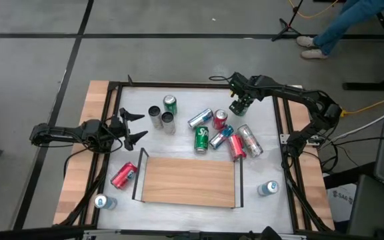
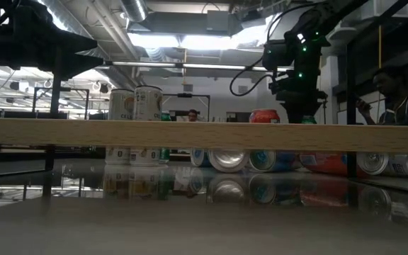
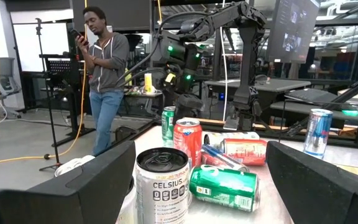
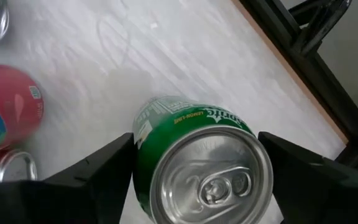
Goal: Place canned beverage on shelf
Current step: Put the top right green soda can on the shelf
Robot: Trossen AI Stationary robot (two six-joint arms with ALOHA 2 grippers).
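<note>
A green can (image 4: 197,162) stands upright on the white tabletop at the far right. My right gripper (image 1: 239,105) (image 4: 197,140) slants down over it, one finger on each side of the can's upper wall. The shelf (image 1: 189,181), a light wooden board with black end rails, lies at the near middle with nothing on it; the low view shows its edge (image 2: 204,134). My left gripper (image 1: 131,127) (image 3: 201,149) waits open and level at the table's left, facing a silver can (image 3: 160,183). My right gripper's fingers (image 4: 114,168) come from above, slanting down, and stand close against both sides of the green can's upper wall (image 4: 143,134). I cannot tell whether they touch it. The can stands upright with its base on the table.
Several cans crowd the table's middle: upright green (image 1: 170,103) and silver ones (image 1: 168,120), others lying (image 1: 202,139) (image 1: 237,147). A red can (image 1: 123,175) lies left of the shelf; silver cans (image 1: 101,201) (image 1: 267,189) stand near both front corners. A person (image 3: 101,74) stands beyond the table.
</note>
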